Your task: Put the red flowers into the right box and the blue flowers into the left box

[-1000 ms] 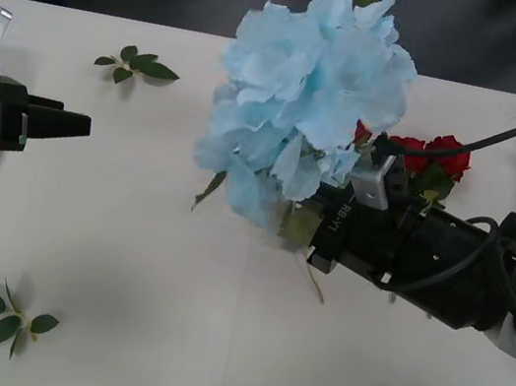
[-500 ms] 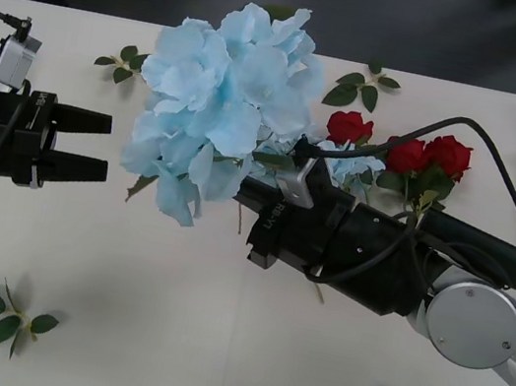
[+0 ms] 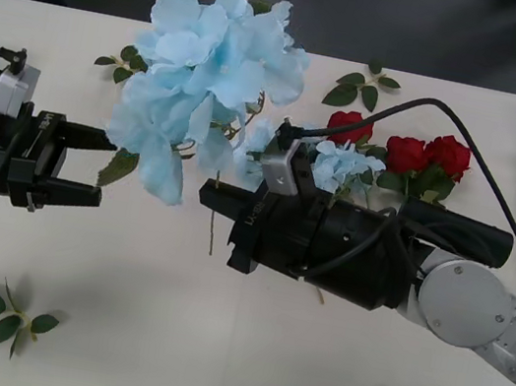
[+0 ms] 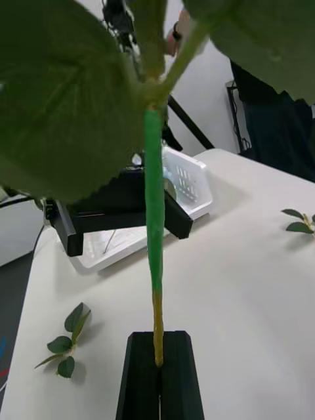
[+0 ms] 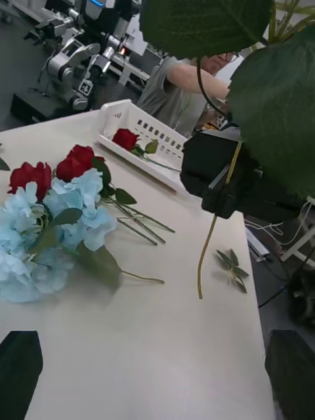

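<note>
The right gripper [image 3: 210, 195] has its jaws clamped on the stem of a blue flower [image 3: 204, 74], holding it above the table [image 3: 211, 345]. Just beside that bloom, the left gripper [image 3: 93, 167] waits with jaws wide. Red flowers [image 3: 425, 154] lie beyond the right arm.

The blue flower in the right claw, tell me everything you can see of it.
The held blue flower is a fluffy pale sky-blue cluster of fabric-like petals with broad green leaves beneath and a thin green stem that turns yellowish at its lower end. The right claw is shut on that stem end, holding the flower above the table. The open left claw faces it, not touching.
</note>
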`<state>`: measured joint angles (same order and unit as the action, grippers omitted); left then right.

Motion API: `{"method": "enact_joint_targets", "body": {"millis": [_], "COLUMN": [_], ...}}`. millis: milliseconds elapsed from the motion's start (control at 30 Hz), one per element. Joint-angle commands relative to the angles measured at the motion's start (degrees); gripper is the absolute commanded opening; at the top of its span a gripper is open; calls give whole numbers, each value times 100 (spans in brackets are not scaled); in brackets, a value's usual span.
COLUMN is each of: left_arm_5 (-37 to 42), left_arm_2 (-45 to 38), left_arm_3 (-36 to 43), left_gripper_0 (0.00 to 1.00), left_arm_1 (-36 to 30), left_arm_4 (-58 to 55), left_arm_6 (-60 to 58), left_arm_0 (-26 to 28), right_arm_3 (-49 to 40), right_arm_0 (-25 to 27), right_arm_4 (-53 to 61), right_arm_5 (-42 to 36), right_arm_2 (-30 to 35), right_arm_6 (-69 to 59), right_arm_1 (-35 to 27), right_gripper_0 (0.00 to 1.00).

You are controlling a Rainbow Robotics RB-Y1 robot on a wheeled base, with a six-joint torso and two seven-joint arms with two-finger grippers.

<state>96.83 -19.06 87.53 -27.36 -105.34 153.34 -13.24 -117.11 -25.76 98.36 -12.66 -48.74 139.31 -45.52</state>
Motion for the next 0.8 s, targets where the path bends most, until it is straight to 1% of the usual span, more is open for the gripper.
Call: {"method": "enact_joint_targets", "body": {"millis": [33, 133, 267, 367, 500, 800], "left_arm_5": [20, 11, 20, 46, 55, 64], "left_arm_2": [70, 87, 175, 263, 368, 483], "left_arm_3": [53, 53, 36, -70, -386, -430], "left_gripper_0": [100, 100, 100, 100, 100, 100], "left_arm_1": [249, 460, 732, 820, 926, 1057], "left_arm_4": [75, 207, 444, 532, 488, 620], "left_arm_6": [166, 166, 166, 166, 166, 166], "left_arm_0": [-109, -109, -109, -100, -117, -109], "right_arm_3": [-58, -40, -40, -49, -58, -277], "right_arm_0": [-122, -184, -237, -307, -342, -412], "right_arm_4": [-274, -371, -863, -1179, -1768, -2832], "right_arm_5": [-96, -325, -501, -624, -615, -615], "right_arm_2": [-30, -30, -39, -30, -30, 32], "right_arm_6": [-642, -1003, -1600, -2048, -2505, -3490], "right_arm_1": [-44, -35, 0, 35, 149, 281], "right_gripper_0": [0, 0, 0, 0, 0, 0]}}
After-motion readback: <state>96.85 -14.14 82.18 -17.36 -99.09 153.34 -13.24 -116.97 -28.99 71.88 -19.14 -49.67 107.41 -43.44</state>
